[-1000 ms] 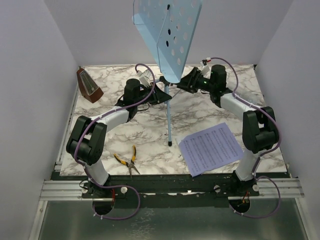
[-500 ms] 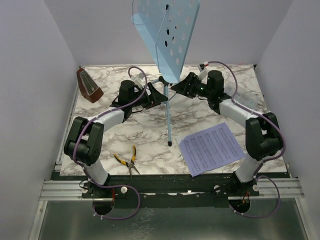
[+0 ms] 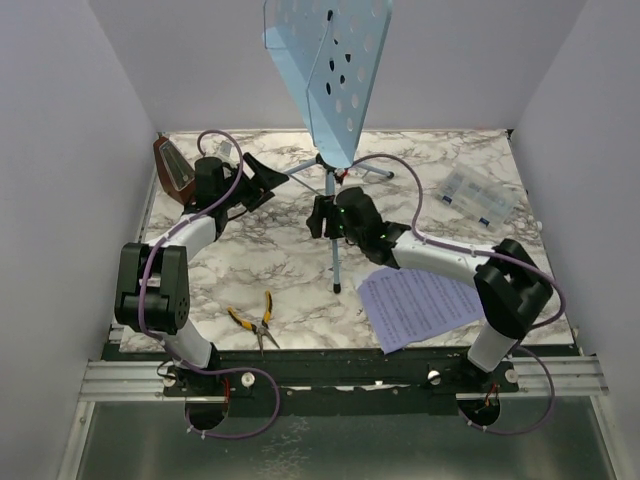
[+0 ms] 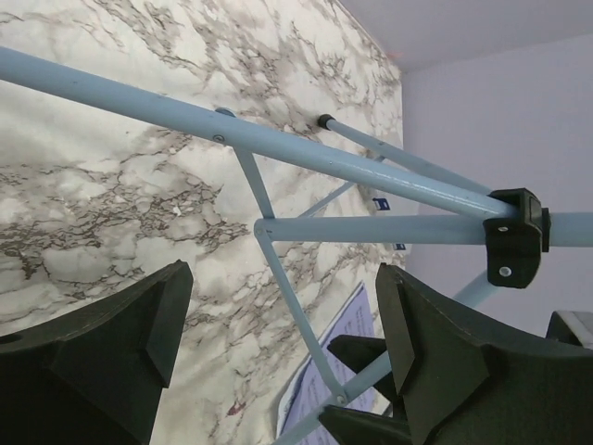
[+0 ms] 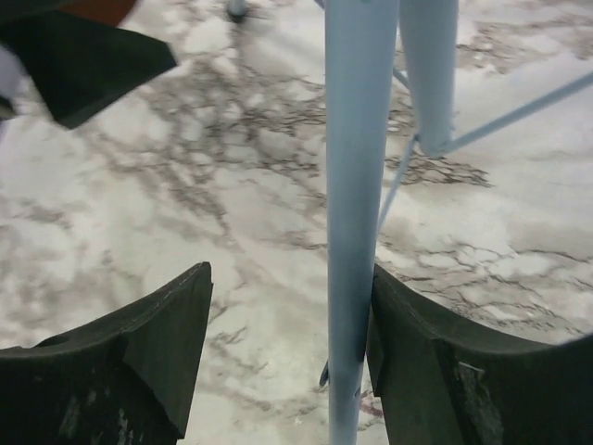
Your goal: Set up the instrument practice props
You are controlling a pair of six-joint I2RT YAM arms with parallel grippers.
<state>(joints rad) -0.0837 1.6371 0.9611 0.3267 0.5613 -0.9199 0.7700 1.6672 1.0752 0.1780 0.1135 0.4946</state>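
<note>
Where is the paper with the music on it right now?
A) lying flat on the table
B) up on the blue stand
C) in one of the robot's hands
A: the sheet of music lies flat on the table, while the stand has nothing on it.

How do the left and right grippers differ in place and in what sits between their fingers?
The left gripper has nothing between its fingers, the music stand tubes lying beyond them; the right gripper has one stand tube between its fingers, against one of them. The left gripper is left of the stand, by the metronome; the right gripper is at the stand's near leg. Both are open.
</note>
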